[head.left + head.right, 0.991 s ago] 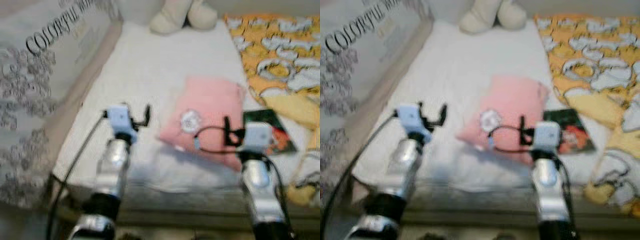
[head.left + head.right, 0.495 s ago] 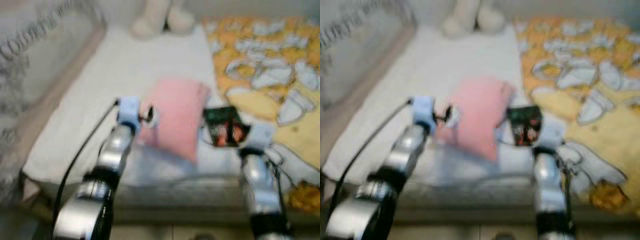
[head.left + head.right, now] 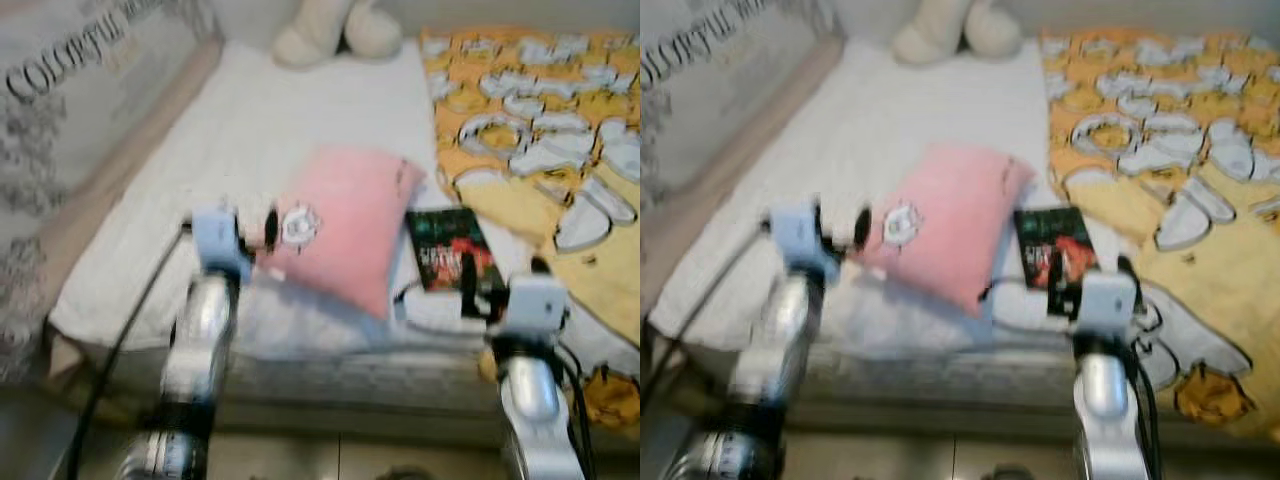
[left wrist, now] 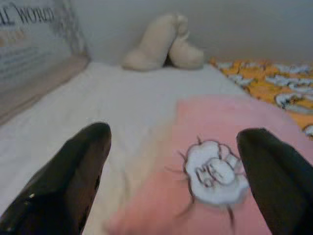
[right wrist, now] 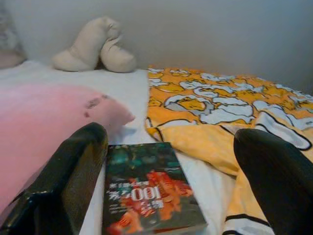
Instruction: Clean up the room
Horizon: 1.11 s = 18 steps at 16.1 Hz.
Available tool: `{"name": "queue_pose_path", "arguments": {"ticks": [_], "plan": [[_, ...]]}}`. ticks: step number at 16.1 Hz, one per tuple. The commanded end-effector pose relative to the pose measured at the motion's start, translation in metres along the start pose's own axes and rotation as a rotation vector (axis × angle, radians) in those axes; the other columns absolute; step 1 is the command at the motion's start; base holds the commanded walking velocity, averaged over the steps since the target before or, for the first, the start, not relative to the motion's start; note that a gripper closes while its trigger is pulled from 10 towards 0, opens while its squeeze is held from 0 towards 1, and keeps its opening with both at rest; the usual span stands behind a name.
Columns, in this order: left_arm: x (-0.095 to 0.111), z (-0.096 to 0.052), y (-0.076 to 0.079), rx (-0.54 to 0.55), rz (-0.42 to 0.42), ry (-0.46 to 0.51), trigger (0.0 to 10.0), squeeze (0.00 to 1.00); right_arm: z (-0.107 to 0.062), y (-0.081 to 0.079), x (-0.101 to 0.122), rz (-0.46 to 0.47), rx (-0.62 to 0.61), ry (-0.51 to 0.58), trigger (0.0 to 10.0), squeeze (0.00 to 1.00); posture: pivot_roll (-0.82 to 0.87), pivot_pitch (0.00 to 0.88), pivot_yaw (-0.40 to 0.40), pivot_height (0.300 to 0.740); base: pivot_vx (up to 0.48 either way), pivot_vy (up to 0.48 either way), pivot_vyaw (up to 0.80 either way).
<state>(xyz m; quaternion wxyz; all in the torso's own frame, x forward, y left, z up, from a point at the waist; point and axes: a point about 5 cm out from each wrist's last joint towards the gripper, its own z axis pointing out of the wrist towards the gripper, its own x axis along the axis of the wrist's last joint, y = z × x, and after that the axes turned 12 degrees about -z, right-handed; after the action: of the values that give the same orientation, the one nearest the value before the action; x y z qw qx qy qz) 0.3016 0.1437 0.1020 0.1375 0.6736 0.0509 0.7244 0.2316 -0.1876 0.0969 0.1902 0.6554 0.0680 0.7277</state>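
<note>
Left gripper [image 4: 171, 161] spread wide at the pink pillow's [image 3: 345, 220] near corner, right gripper [image 5: 171, 166] wide over the book [image 5: 149, 196].

Both silver arms are seen extended forward and side by side, the left arm [image 3: 200, 335] blurred along its length and the right arm [image 3: 530, 400] held lower and nearer the camera. The left gripper [image 4: 171, 166] is held level with its two black fingers [image 4: 80, 171] spread wide apart, and nothing is gripped between them. The right gripper [image 5: 168, 171] is likewise held level with its fingers [image 5: 73, 171] parted widely and nothing clasped, a black cable [image 3: 575, 385] being seen looped beside its wrist.
</note>
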Motion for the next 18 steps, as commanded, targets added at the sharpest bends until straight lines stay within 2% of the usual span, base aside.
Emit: {"name": "queue_pose_path", "arguments": {"ticks": [1, 3, 6, 9, 12, 14, 16, 17, 18], "plan": [[0.006, -0.007, 0.010, -0.046, -0.001, 0.025, 10.0, 0.00, -0.001, 0.003, 0.000, 0.007, 0.004, -0.004, 10.0, 0.00, -0.26, 0.000, 0.076, 0.740, 0.000, 0.000, 0.00], [-0.002, -0.019, 0.018, -0.086, -0.018, 0.000, 10.0, 0.00, 0.001, 0.003, -0.002, 0.015, 0.009, -0.026, 10.0, 0.00, -0.25, 0.000, 0.071, 0.740, 0.240, 0.000, 0.00], [0.005, -0.009, 0.019, -0.068, -0.018, -0.009, 10.0, 0.00, 0.006, -0.005, 0.002, 0.021, 0.018, -0.029, 10.0, 0.00, -0.24, 0.000, 0.071, 0.740, 0.480, 0.000, 0.00], [0.015, 0.005, 0.023, -0.110, 0.000, 0.004, 10.0, 0.00, 0.012, -0.006, 0.002, 0.037, -0.002, -0.036, 10.0, 0.00, -0.25, 0.000, 0.081, 0.740, 0.480, 0.000, 0.00], [0.017, 0.007, 0.019, -0.078, -0.026, 0.012, 10.0, 0.00, 0.009, -0.008, 0.002, 0.043, -0.003, -0.039, 10.0, 0.00, -0.26, 0.000, 0.083, 0.740, 0.480, 0.000, 0.00], [0.016, 0.008, 0.027, -0.105, -0.030, 0.008, 10.0, 0.00, 0.010, -0.005, 0.001, 0.040, -0.013, -0.042, 10.0, 0.00, -0.26, 0.000, 0.084, 0.740, 0.480, 0.000, 0.00], [0.021, 0.015, 0.036, -0.153, -0.022, 0.018, 10.0, 0.00, 0.015, -0.001, 0.003, 0.046, -0.039, -0.041, 10.0, 0.00, -0.27, 0.000, 0.082, 0.740, 0.480, 0.000, 0.00], [0.020, 0.025, 0.041, -0.163, 0.000, -0.038, 10.0, 0.00, 0.019, 0.001, 0.003, 0.086, -0.067, -0.070, 10.0, 0.00, -0.26, 0.000, 0.077, 0.740, 0.000, 0.000, 0.00], [0.016, 0.034, 0.042, -0.177, -0.014, -0.114, 10.0, 0.00, 0.022, 0.001, 0.000, 0.124, -0.076, -0.108, 10.0, 0.00, -0.26, 0.000, 0.076, 0.740, 0.000, 0.000, 0.00]]}}
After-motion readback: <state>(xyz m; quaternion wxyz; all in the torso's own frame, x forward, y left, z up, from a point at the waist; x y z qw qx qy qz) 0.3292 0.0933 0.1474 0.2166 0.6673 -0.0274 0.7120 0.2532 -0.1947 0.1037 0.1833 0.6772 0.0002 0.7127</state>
